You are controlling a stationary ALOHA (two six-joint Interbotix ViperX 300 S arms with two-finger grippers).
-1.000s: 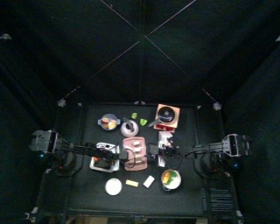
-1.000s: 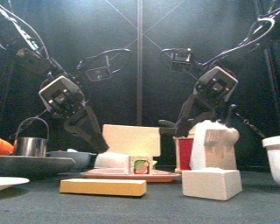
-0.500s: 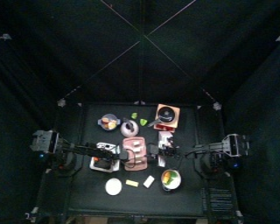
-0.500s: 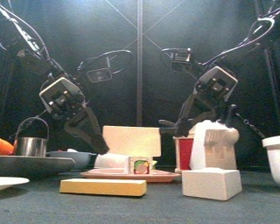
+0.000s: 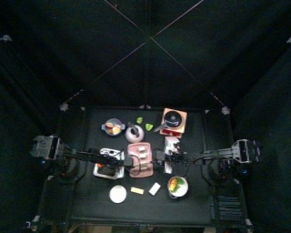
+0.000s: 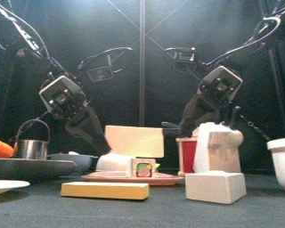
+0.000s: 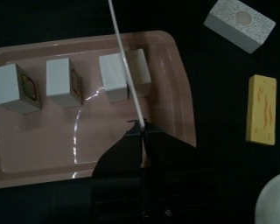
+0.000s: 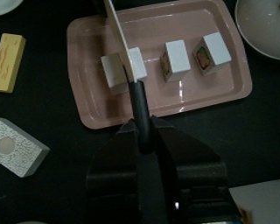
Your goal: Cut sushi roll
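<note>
Pink tray (image 8: pixel 108 105): three sushi pieces (image 8: pixel 175 58). My right pincer (image 8: pixel 140 131) clamps the knife (image 8: pixel 129 61) on the end piece; left pincer (image 7: pixel 140 144): grip unreadable.

You see a dim pen from high up, dark toward every edge. Light falls from above onto the pink tray (image 7: pixel 60 140), which shines with white glare toward 3 o'clock. The nearest block (image 6: pixel 214 187) in the front view looks soft and blurry.
</note>
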